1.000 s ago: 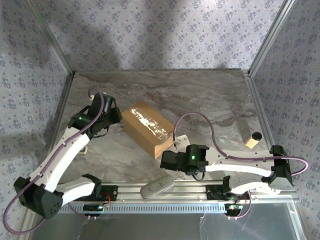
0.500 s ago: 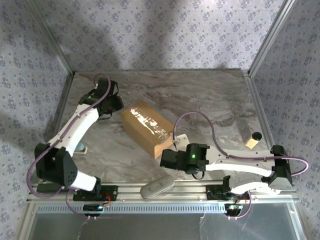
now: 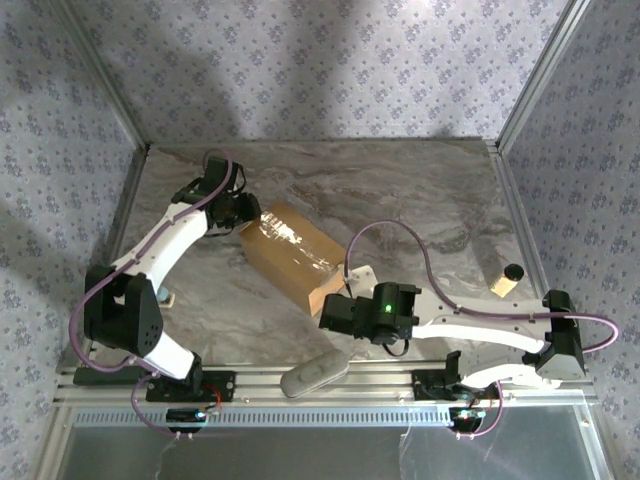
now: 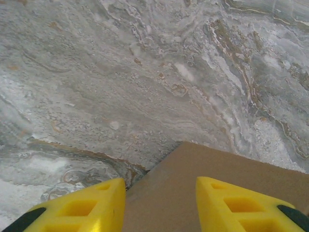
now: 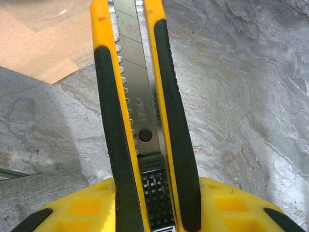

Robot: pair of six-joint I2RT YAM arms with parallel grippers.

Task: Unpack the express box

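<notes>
You were at the cutting step. The express box [image 3: 293, 256] lay closed left of the counter's [image 3: 430, 200] middle, and its tape looked unbroken. Your right gripper [image 3: 335, 318] was clenched on the utility knife [image 5: 139, 92], blade out, just beside the box's near end. Your left gripper [image 4: 161, 193] hung released over the far corner; whether it touched the box couldn't be judged. Next, the blade needed to meet the seam with the box braced. The blade tip was cut off from view.

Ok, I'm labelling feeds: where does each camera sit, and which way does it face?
Top: above and behind both arms, looking down on table and box.
Left wrist: looks down past the left tool's yellow fingers at a box corner.
Right wrist: looks along the knife held in the right tool.
All three share the box.
</notes>
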